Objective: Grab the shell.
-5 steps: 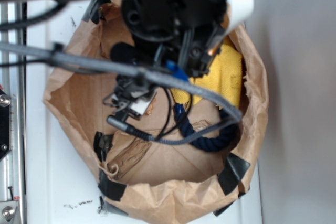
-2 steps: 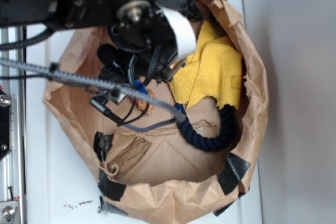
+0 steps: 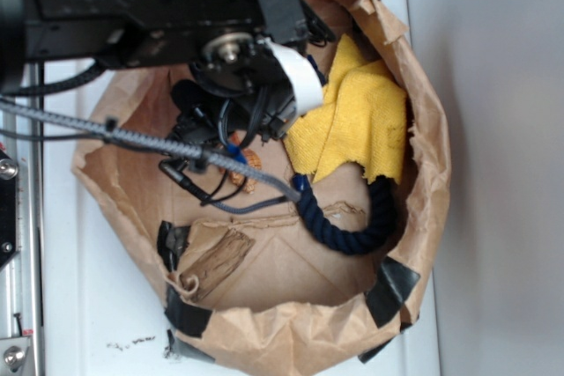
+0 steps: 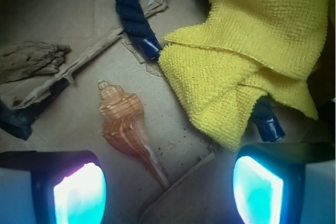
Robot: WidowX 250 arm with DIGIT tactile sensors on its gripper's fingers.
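Looking through the wrist camera, I see the shell (image 4: 125, 125) lying flat on the cardboard floor (image 4: 63, 19) of the paper bag (image 3: 432, 165), its thin spike pointing toward me and its rounded body farther away. The gripper (image 4: 168, 187) is spread wide and holds nothing; the shell sits between the two fingers but closer to the left one. The yellow cloth (image 4: 247, 72) is just beside it on the right, not touching. I judge I must shift a little left to center, then descend and close across the thick ridged body, not the spike, which could slip or break. From the exterior view the shell (image 3: 247, 167) is mostly hidden by cables, so I cannot judge height well.
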